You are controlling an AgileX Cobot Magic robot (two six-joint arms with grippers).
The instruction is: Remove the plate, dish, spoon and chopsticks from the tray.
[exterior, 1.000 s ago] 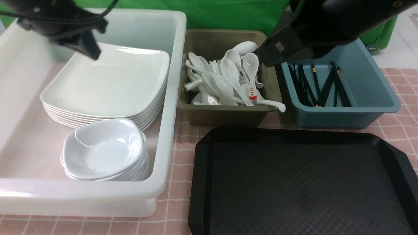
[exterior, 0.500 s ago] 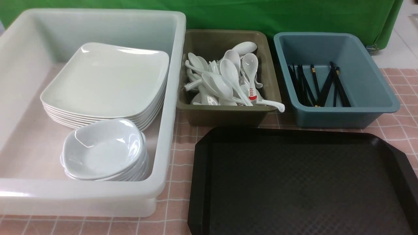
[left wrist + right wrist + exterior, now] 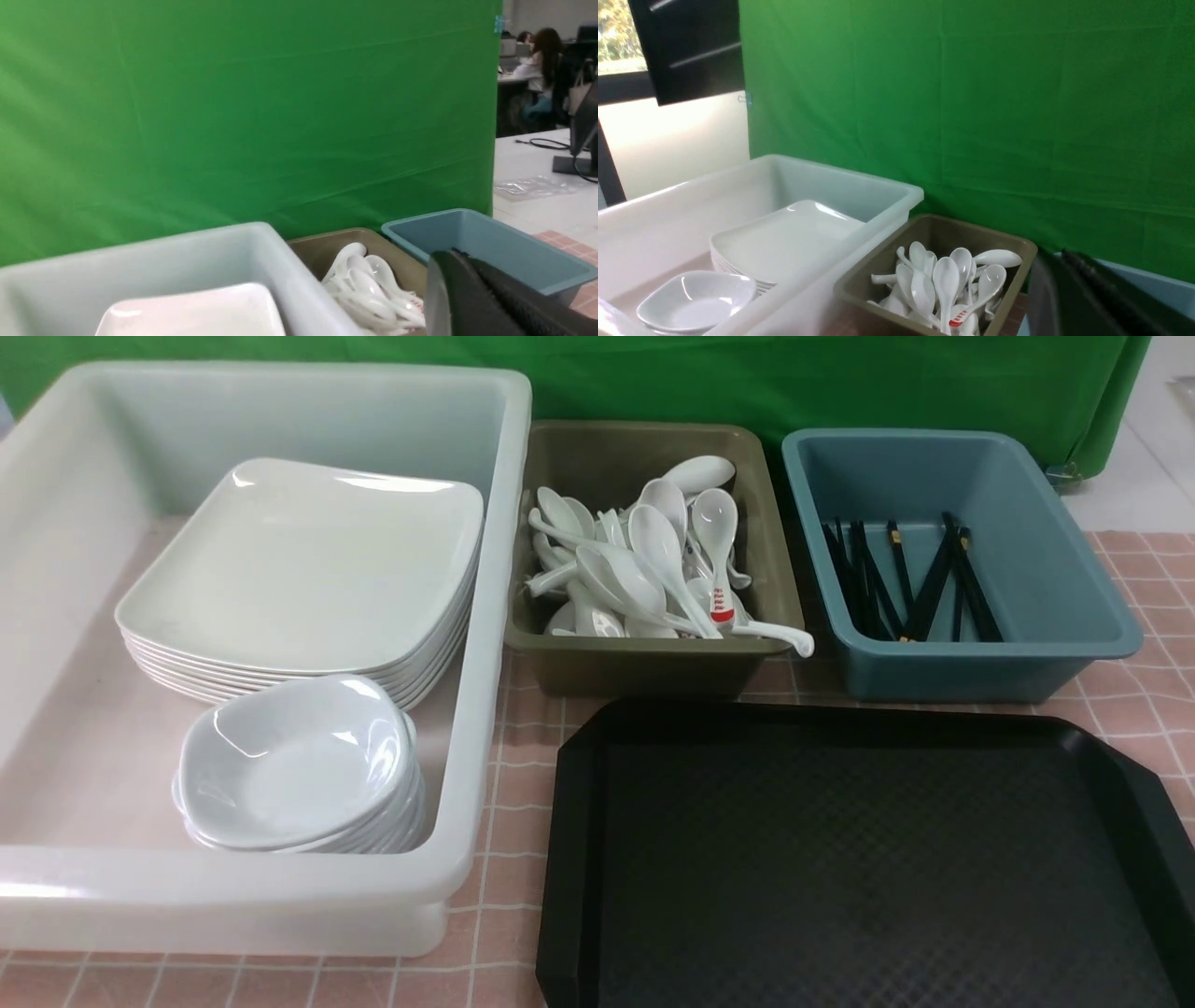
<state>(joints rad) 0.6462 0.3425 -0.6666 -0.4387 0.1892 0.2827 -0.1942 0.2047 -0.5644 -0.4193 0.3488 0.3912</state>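
Note:
The black tray (image 3: 840, 859) lies at the front right with nothing on it. The white plate (image 3: 308, 569) tops a stack in the white tub, and the dish (image 3: 289, 761) tops a stack in front of it. White spoons (image 3: 653, 560) are piled in the olive bin. Black chopsticks (image 3: 910, 583) lie in the blue-grey bin. Neither arm shows in the front view. My left gripper (image 3: 455, 254) and right gripper (image 3: 1064, 255) show in their wrist views, raised above the bins, jaws together and holding nothing.
The large white tub (image 3: 485, 644) stands at the left. The olive bin (image 3: 644, 667) and blue-grey bin (image 3: 980, 667) stand behind the tray. A spoon with red markings (image 3: 719, 607) lies among the spoons. A green screen (image 3: 747, 383) is behind.
Both arms, over the tub and bins a second ago, have lifted out of the front view. The dishes, bins and tray have not moved.

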